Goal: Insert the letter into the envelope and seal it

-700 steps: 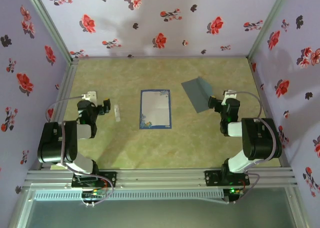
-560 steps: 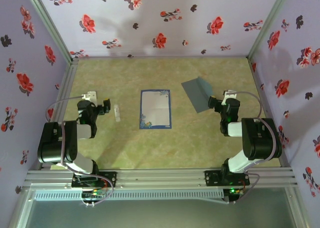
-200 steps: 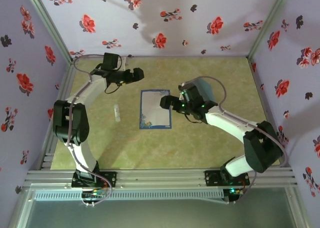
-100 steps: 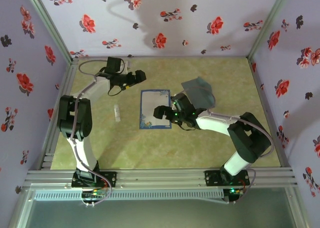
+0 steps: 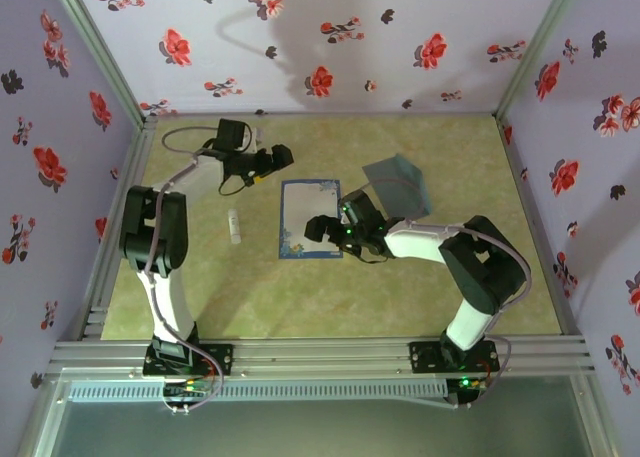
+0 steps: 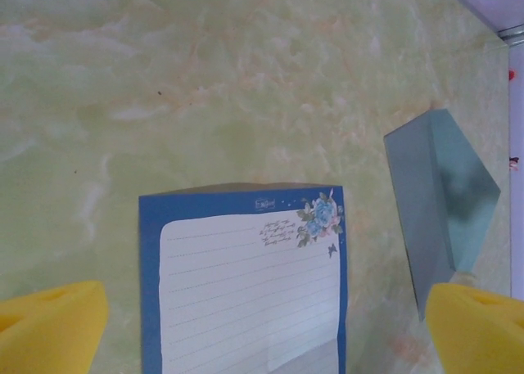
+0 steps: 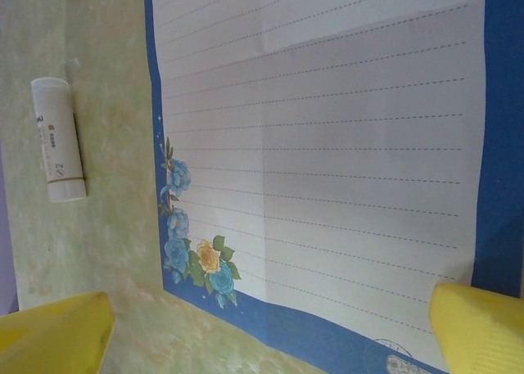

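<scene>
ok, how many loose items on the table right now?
3. The letter lies flat mid-table; the envelope lies right of it, farther back; the small white stick lies left of the letter. The right arm could hide something small.

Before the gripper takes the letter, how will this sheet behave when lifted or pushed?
The letter looks like a thin single sheet, so it will probably be light and droop when lifted by one edge. Fold creases cross it, so it may bend along them. It lies flat on the smooth table, so a push likely slides it.
</scene>
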Controlling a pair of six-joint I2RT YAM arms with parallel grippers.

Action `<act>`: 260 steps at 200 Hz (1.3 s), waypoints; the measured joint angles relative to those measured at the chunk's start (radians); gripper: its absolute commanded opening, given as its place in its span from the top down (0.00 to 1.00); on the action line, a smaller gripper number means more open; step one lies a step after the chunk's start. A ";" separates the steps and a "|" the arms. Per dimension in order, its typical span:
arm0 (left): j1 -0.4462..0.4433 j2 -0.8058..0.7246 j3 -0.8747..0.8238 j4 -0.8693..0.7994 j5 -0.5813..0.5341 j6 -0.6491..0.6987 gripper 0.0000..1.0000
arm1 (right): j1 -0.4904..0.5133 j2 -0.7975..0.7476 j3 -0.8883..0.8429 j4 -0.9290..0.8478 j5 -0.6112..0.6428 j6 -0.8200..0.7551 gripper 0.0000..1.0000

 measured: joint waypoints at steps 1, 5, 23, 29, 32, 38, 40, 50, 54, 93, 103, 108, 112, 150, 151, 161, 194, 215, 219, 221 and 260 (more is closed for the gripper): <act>0.000 0.001 0.000 0.000 0.000 0.000 0.00 | 0.000 0.000 0.000 0.000 0.000 0.000 0.01; 0.000 0.003 -0.001 0.000 0.000 -0.001 0.00 | 0.000 0.002 0.001 0.000 0.000 0.001 0.01; 0.000 0.010 -0.002 0.000 0.000 -0.001 0.00 | 0.000 0.003 0.002 0.000 0.000 0.005 0.01; 0.000 0.010 -0.002 0.000 0.000 -0.001 0.00 | 0.000 0.003 0.003 0.000 0.000 0.006 0.01; 0.000 0.010 -0.002 -0.001 0.000 -0.001 0.00 | 0.000 0.003 0.003 0.000 0.000 0.006 0.01; 0.000 0.010 -0.002 -0.001 0.000 -0.001 0.00 | 0.000 0.004 0.003 -0.001 0.000 0.007 0.01; 0.000 0.010 -0.002 -0.001 0.000 0.000 0.00 | 0.000 0.004 0.003 -0.002 0.000 0.007 0.01; 0.000 0.011 -0.002 -0.001 0.000 0.000 0.00 | 0.000 0.006 0.006 -0.003 0.000 0.007 0.01; 0.000 0.013 -0.002 -0.001 0.000 0.000 0.00 | 0.000 0.008 0.008 -0.004 0.000 0.007 0.01; -0.006 0.064 0.003 -0.025 0.000 0.028 0.00 | 0.000 0.015 0.023 -0.022 0.000 0.003 0.01; -0.008 0.084 0.011 -0.039 0.000 0.040 0.00 | 0.000 0.017 0.030 -0.033 0.000 -0.006 0.01; -0.009 0.093 0.015 -0.048 0.000 0.048 0.00 | 0.000 0.019 0.034 -0.038 0.001 -0.013 0.01; -0.010 0.099 0.018 -0.055 0.000 0.051 0.00 | 0.000 0.021 0.037 -0.042 0.001 -0.016 0.01; -0.028 0.130 0.053 -0.101 0.000 0.092 0.00 | 0.000 0.028 0.066 -0.100 0.006 -0.075 0.01; -0.029 0.131 0.054 -0.103 0.000 0.092 0.00 | 0.000 0.028 0.067 -0.101 0.005 -0.077 0.01; -0.035 0.136 0.064 -0.111 0.000 0.102 0.00 | 0.000 0.029 0.073 -0.114 0.009 -0.088 0.01; -0.045 0.143 0.073 -0.129 0.000 0.120 0.00 | 0.000 0.037 0.089 -0.139 0.013 -0.115 0.01; -0.046 0.148 0.079 -0.141 0.000 0.132 0.00 | 0.000 0.043 0.098 -0.149 0.013 -0.127 0.01; -0.046 0.150 0.079 -0.141 0.000 0.133 0.00 | 0.000 0.044 0.100 -0.150 0.013 -0.129 0.01; -0.046 0.150 0.080 -0.142 0.000 0.135 0.00 | 0.000 0.045 0.100 -0.150 0.013 -0.129 0.01; -0.052 0.160 0.095 -0.148 0.010 0.151 0.00 | 0.000 0.051 0.113 -0.162 0.013 -0.137 0.01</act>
